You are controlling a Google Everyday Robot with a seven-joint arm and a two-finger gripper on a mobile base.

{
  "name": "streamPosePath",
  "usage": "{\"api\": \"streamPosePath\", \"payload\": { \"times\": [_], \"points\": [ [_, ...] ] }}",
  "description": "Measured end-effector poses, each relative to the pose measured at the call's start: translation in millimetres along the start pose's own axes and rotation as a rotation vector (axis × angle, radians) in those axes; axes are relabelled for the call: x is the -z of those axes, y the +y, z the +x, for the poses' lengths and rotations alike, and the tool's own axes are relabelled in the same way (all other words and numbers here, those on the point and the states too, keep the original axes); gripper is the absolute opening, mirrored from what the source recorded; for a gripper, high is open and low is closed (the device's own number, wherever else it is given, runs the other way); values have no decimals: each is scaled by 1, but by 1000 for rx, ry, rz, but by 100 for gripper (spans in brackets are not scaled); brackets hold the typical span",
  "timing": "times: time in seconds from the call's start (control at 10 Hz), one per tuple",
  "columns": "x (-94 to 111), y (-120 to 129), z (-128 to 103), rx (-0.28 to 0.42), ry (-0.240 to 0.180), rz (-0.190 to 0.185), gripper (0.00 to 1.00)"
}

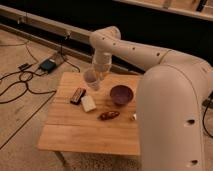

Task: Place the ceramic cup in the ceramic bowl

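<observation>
Task status: carry stage, placement outstanding. Gripper [96,74]: at the end of the white arm, over the back part of the wooden table [85,135], clasped on the ceramic cup [91,80]. The cup hangs tilted beneath it, toward the left of the view from the ceramic bowl [121,94] and apart from it. Ceramic bowl: upright on the table, right of centre, nothing visible inside.

Remaining, by judgement: travel across to above the bowl, lowering, release.

Other items on table: dark flat object [77,95] and white block [88,103], side by side nearer the camera than the cup; reddish-brown oblong item [108,115] in front of the bowl. None lies between cup and bowl, so the path appears open.

Floor: cables [20,85] at far left, running close to the table.
</observation>
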State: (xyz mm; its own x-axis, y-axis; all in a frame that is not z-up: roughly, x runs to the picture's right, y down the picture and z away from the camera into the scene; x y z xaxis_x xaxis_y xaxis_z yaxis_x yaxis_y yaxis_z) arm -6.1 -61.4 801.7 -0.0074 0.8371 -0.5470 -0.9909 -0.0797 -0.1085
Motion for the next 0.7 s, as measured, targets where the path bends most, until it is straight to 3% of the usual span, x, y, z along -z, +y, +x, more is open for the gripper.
{"api": "streamPosePath", "payload": {
  "times": [0.4, 0.7],
  "points": [
    [-5, -68, -11, -123, -1, 22, 0],
    [-9, -108, -4, -181, 26, 39, 0]
  ]
}}
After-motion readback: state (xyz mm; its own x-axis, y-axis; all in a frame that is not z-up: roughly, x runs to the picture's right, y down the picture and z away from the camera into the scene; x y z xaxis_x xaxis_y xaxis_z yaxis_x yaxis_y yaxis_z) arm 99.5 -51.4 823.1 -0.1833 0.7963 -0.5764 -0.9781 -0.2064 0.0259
